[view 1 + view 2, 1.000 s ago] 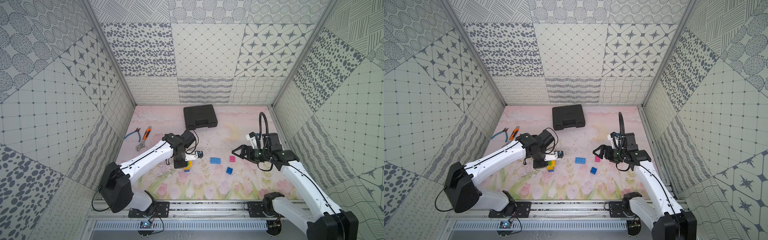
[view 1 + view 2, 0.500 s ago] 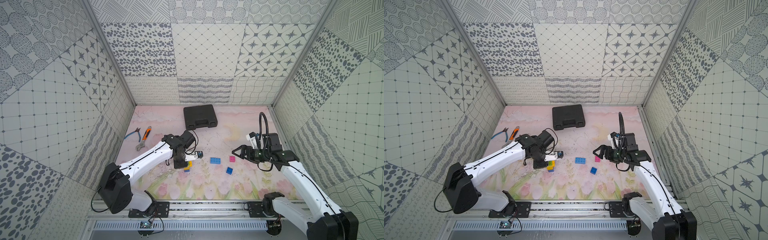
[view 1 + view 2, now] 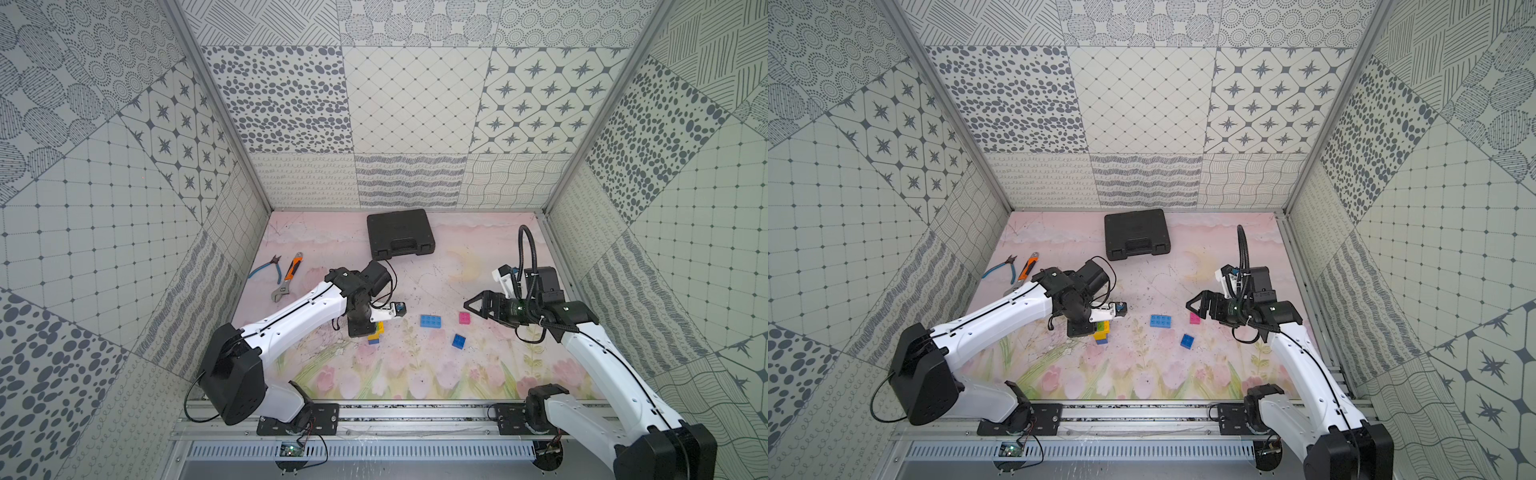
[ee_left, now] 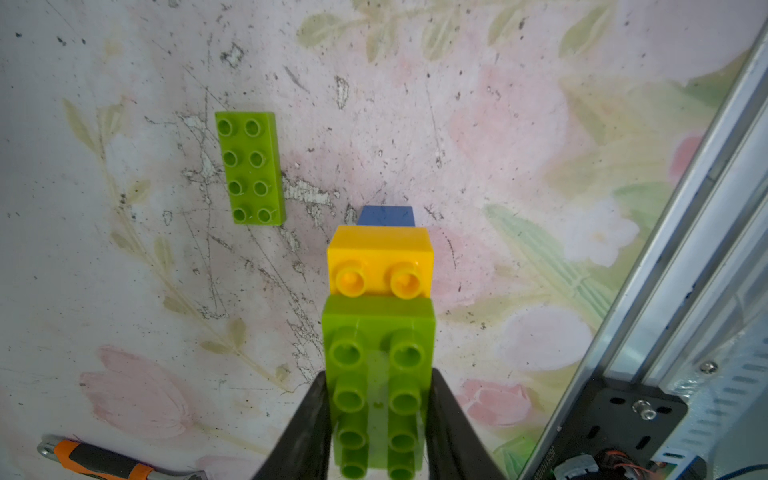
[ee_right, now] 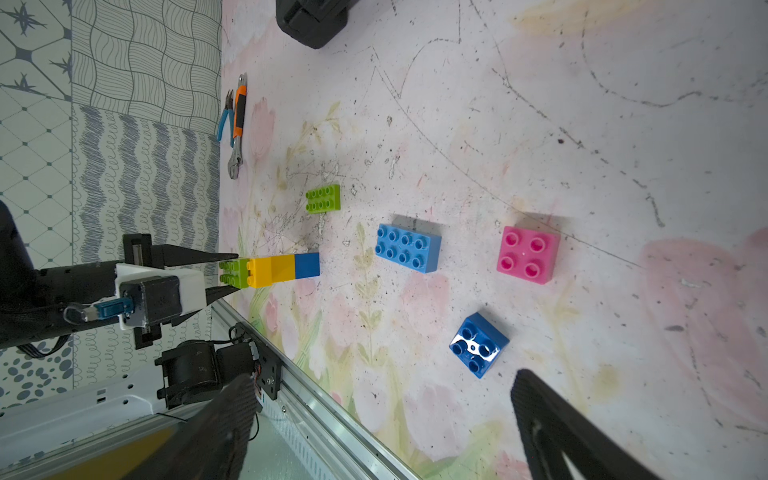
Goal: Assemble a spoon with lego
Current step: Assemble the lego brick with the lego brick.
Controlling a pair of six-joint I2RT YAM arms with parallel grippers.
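Note:
The spoon is a short stack (image 4: 380, 270) standing on the mat: a lime green oblong brick (image 4: 378, 395) on two yellow bricks, on a dark blue one. My left gripper (image 4: 378, 374) is shut on the green brick's long sides; both top views show this stack (image 3: 376, 332) (image 3: 1101, 330). Loose lego lies around it: a second lime green oblong (image 4: 250, 167) (image 5: 323, 198), a light blue oblong (image 3: 430, 320), a pink square (image 3: 464, 318) and a dark blue square (image 3: 459, 340). My right gripper (image 3: 471, 307) hangs open just right of the pink brick, holding nothing.
A black plastic case (image 3: 400, 238) lies at the back of the mat. An orange-handled wrench (image 3: 289, 277) and blue pliers (image 3: 266, 268) lie at the back left. The metal rail (image 3: 415, 411) runs along the front edge. Patterned walls close in three sides.

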